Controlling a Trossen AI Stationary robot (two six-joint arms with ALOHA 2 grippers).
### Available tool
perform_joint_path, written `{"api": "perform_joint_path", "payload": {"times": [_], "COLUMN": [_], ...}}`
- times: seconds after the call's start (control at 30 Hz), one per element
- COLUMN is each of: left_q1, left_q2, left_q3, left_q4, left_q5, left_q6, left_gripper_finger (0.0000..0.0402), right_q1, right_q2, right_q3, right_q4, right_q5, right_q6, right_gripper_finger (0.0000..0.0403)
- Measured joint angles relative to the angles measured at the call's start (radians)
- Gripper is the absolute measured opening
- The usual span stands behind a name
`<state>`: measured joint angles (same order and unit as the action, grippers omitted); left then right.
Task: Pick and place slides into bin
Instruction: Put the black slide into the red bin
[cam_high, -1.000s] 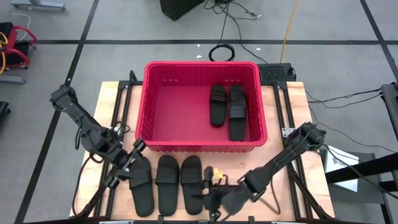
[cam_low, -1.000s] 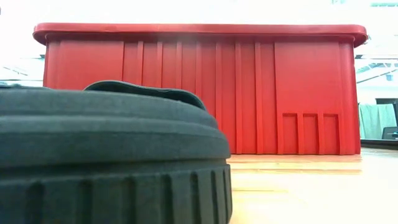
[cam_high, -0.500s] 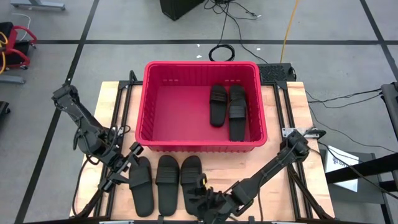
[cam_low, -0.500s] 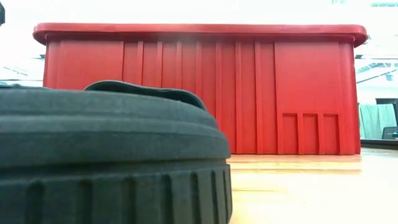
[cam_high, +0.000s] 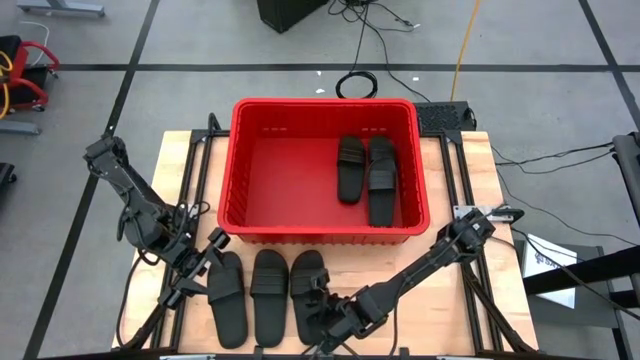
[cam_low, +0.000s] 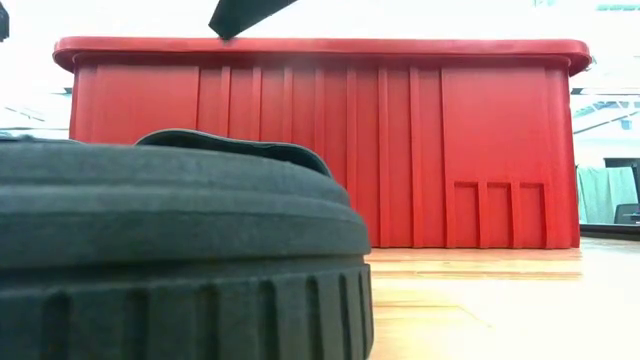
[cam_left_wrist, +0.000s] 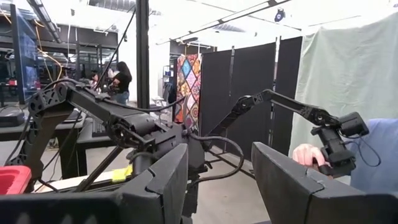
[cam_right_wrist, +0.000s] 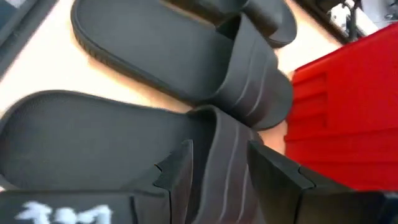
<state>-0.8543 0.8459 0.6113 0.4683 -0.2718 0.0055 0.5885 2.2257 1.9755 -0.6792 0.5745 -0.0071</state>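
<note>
While our right claw (cam_high: 322, 318) hangs just over the near end of the nearest sandal (cam_high: 306, 291), its fingers stand parted and holding nothing, one on each side of the ribbed strap (cam_right_wrist: 233, 162) in its wrist view. That sandal runs lengthwise away from the claw toward the bin (cam_high: 240, 215), so we judge a short drop will set the fingers across the strap's width. Two more sandals (cam_high: 268, 295) lie side by side just past it, close enough that the far finger has little room. Beyond them our left claw (cam_high: 198, 272) waits beside the outermost sandal (cam_high: 226, 297), also parted and empty. The bin's wall rises just past the sandals' far tips, so we must lift clear of the rim; two sandals (cam_high: 367, 175) already lie inside, toward its right side. The desk (cam_high: 470, 190) is bare to the right.
</note>
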Motion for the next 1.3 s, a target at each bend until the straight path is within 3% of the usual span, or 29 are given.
{"api": "perform_joint_path", "payload": {"times": [0.4,0.67,1.0,1.3], "left_q1": [0.000,0.000,0.000,0.000], "left_q2": [0.000,0.000,0.000,0.000], "left_q3": [0.000,0.000,0.000,0.000], "left_q4": [-0.001,-0.001,-0.001,0.000], "left_q5": [0.000,0.000,0.000,0.000], "left_q6": [-0.001,-0.002,-0.003,-0.002], "left_gripper_finger": [0.0179,0.0179,0.0179,0.0179], "right_q1": [-0.019,-0.028,-0.060,-0.070], "right_q2": [0.049,0.049,0.048,0.048], "right_q3": [-0.001,-0.078,-0.196,-0.240], "right_q4": [0.022,0.039,0.250,0.257], "right_q5": [-0.004,-0.004,0.049,0.134], "right_q6": [-0.055,-0.065,-0.163,-0.155], "right_gripper_finger": [0.0142,0.0142,0.0142,0.0142]}}
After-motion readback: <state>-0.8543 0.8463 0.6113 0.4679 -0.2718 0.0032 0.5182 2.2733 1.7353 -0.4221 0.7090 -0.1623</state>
